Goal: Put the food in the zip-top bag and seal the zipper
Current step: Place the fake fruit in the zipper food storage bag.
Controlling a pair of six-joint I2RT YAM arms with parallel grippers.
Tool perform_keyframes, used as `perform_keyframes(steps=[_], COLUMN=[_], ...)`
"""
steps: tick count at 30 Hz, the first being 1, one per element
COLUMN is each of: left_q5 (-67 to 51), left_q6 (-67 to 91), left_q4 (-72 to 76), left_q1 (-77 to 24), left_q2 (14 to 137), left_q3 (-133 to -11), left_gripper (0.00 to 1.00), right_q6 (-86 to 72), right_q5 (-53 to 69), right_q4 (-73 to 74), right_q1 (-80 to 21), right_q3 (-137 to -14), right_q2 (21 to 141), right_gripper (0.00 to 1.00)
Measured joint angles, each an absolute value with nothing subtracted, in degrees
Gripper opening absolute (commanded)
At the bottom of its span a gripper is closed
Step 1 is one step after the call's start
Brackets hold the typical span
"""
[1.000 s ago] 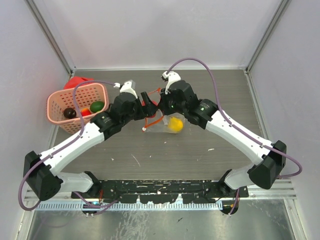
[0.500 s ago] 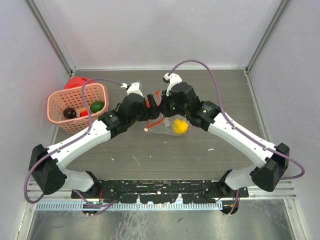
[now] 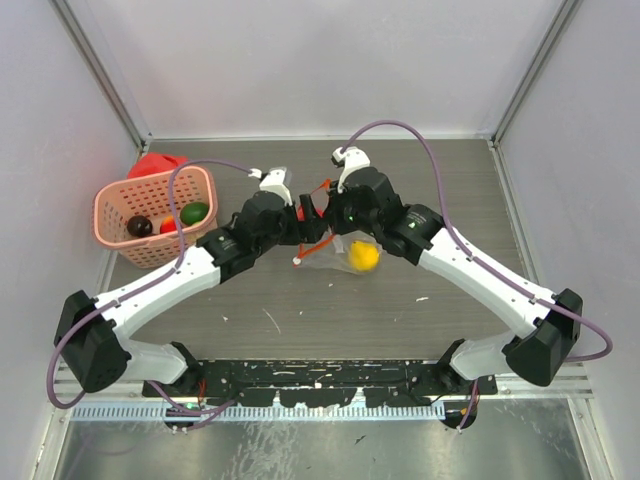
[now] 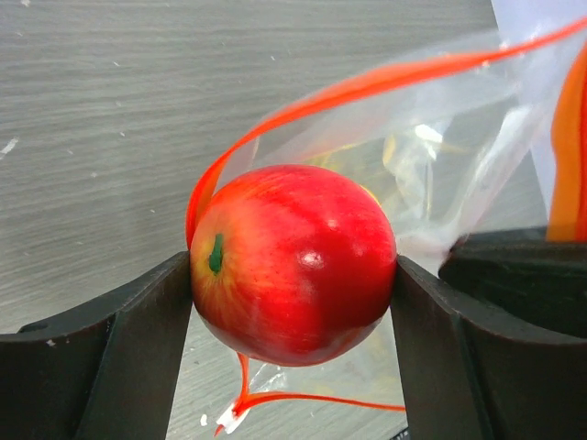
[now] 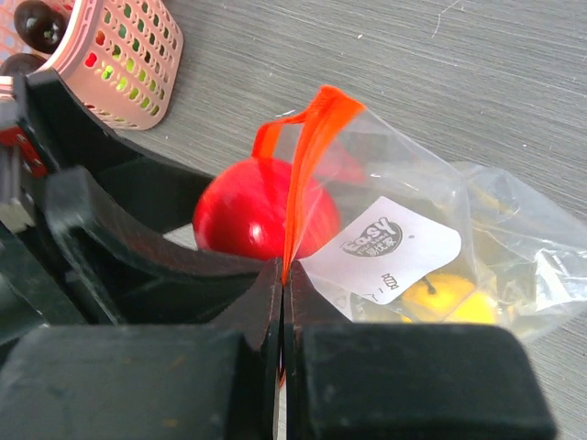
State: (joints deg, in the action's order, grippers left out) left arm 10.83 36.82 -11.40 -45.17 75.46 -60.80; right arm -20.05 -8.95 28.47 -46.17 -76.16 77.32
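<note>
A red toy apple (image 4: 293, 261) is clamped between the fingers of my left gripper (image 4: 293, 275), right at the mouth of the clear zip-top bag (image 4: 440, 156). The red-orange zipper (image 4: 367, 87) curves around behind the apple. My right gripper (image 5: 282, 275) is shut on the zipper (image 5: 312, 156) and holds that edge of the bag (image 5: 477, 229) up. A yellow toy fruit (image 5: 449, 298) lies inside the bag. From above, both grippers meet over the bag (image 3: 335, 258) at mid-table. The zipper's whitish tip (image 3: 297, 262) hangs above the table.
A pink lattice basket (image 3: 155, 215) stands at the left. It holds a dark piece (image 3: 140, 227), a green piece (image 3: 195, 212) and a red piece (image 3: 168, 224). A red object (image 3: 155, 163) sits behind it. Grey walls close in the table.
My left gripper has carried the apple to the right, up to the bag's mouth. The right gripper, the bag and the yellow fruit have shifted slightly right.
</note>
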Motion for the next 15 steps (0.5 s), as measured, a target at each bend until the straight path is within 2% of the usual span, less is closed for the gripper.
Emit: perform_keyframes(steps=[7, 15], left_q5=[7.31, 6.15], left_q6=[35.48, 35.31], left_q4=[-9.13, -8.29], left_q1=[-46.98, -47.16], left_q2=[75.66, 75.66], left_q3=[-59.35, -58.74], left_gripper=[0.76, 0.86], right_q6=[-20.03, -20.05], right_q5=[-9.19, -9.47], right_q4=[28.32, 28.27], right_q1=[-46.15, -46.15], right_q3=[-75.85, -75.02], right_q2=[77.03, 76.53], right_gripper=[0.0, 0.0])
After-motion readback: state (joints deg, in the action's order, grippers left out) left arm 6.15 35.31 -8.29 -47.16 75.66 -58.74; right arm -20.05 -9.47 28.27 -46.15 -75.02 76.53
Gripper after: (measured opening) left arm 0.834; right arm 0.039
